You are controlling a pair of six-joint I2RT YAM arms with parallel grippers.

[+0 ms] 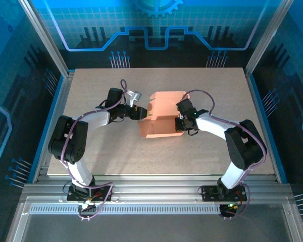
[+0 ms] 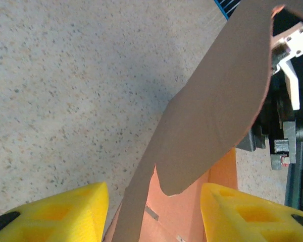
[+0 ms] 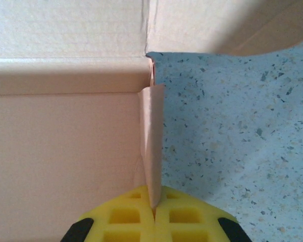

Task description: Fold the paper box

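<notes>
The paper box [image 1: 161, 120] is a salmon-orange, partly folded carton lying in the middle of the table between the two arms. My left gripper [image 1: 140, 114] is at its left end. Its yellow fingers [image 2: 65, 212] stand open on either side of a raised, curved flap [image 2: 217, 101], with the box's orange inside [image 2: 187, 212] below, and the pads are apart from the card. My right gripper [image 1: 180, 122] is at the box's right side. In the right wrist view it [image 3: 154, 214] is shut on a thin upright side flap [image 3: 152, 141] next to the box panel [image 3: 65, 151].
The speckled tabletop [image 1: 116, 156] has free room in front of the box and to both sides. Metal frame rails [image 1: 156, 189] run along the near edge. Part of the right arm's hardware [image 2: 288, 126] sits just behind the raised flap.
</notes>
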